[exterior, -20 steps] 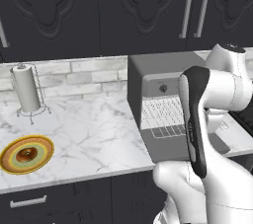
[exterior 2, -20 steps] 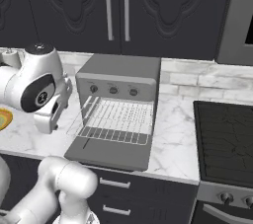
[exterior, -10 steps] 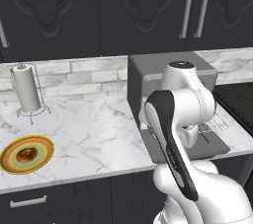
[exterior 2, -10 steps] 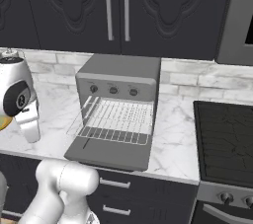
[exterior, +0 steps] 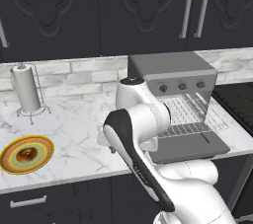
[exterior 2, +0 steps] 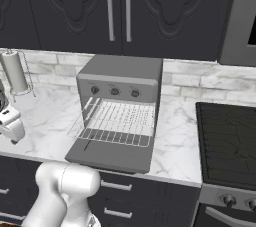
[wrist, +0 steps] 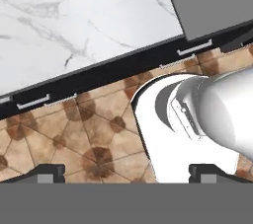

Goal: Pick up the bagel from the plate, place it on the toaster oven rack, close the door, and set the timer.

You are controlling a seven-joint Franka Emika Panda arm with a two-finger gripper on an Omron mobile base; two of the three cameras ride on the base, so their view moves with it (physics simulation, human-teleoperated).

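Left base view shows that the arm has swung away from the toaster oven toward the left within the last second; earlier it stood in front of the oven, and now its elbow hangs over the middle of the bench. The tool has its two tips far apart, so it is open, and it holds nothing; the hand view looks down past the bench edge to the tiled floor. The bagel lies in the centre of the plate at the left end of the bench, well apart from the tool. The door lies folded down and the toaster oven rack is pulled out and bare. I judge that the arm is turning toward the plate, so the pick is not yet begun.
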